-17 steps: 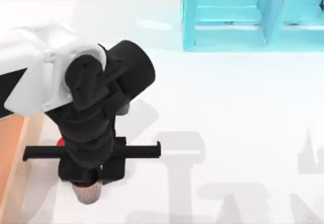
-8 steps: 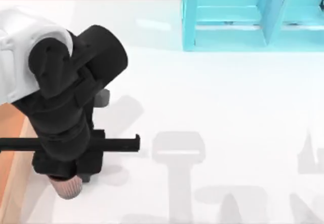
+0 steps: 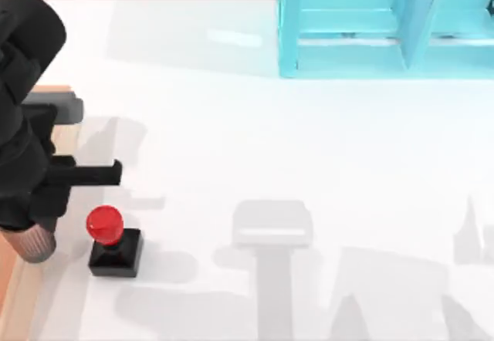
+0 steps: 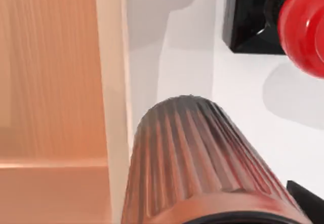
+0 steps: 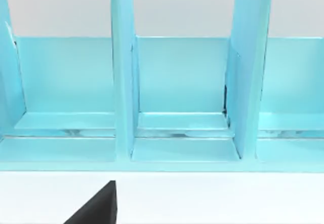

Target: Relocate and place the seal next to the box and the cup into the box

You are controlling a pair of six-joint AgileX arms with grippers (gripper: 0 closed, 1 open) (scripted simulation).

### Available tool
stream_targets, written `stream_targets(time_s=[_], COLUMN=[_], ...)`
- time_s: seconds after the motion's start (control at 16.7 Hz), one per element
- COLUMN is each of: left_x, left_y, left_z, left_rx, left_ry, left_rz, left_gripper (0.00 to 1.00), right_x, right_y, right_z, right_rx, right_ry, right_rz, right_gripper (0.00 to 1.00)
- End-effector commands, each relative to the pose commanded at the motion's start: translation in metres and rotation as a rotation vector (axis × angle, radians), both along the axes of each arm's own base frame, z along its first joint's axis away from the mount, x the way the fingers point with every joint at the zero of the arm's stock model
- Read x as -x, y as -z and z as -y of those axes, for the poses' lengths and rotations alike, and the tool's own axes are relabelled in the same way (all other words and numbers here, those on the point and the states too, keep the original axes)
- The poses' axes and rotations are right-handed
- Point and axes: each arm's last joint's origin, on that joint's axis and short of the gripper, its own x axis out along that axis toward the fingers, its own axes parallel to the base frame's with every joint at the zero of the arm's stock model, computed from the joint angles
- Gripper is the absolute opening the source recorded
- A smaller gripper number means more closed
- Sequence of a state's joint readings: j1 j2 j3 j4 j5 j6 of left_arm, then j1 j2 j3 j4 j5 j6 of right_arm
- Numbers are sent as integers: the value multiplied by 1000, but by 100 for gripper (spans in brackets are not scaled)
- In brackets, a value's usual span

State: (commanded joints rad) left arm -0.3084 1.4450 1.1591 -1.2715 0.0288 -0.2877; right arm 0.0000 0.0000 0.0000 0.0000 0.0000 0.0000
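Desk (image 3: 324,148): white surface, carrying everything; grey shadows lie across its near part.
Shelf unit (image 3: 386,25): translucent cyan, at the far side of the desk toward the right; the right wrist view faces its upright dividers (image 5: 124,82).
Box (image 3: 9,279): light-brown wood at the desk's left edge; the left wrist view shows its pale plank wall (image 4: 114,82) and reddish floor beside it.
Left arm: black, over the left edge of the desk, partly above the box wall.
Left tool (image 3: 31,237): points down and grips the cup at its top; the cup hangs from it.
Seal (image 3: 112,241): stands upright on the desk just beside the box, black base down, red knob up, close to the cup but apart from it.
Cup (image 3: 32,242): copper-coloured, ribbed, held over the box's wall, its ribbed side (image 4: 197,158) near the lens.
Right tool: state cannot be told.
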Motion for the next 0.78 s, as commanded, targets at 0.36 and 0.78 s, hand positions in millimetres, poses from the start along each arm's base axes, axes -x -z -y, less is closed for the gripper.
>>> stream_targets(time_s=[0.36, 0.78], left_x=[-6, 13], left_y=[3, 9], left_z=[-96, -155], left_rx=[21, 35], left_ry=[-16, -1], left_rz=[5, 6], left_gripper=[0, 0], right_x=[0, 0], right_y=[0, 0], right_z=[0, 0], right_rx=[0, 0], right_ry=[0, 0], right_rz=[0, 0], right_gripper=[100, 100])
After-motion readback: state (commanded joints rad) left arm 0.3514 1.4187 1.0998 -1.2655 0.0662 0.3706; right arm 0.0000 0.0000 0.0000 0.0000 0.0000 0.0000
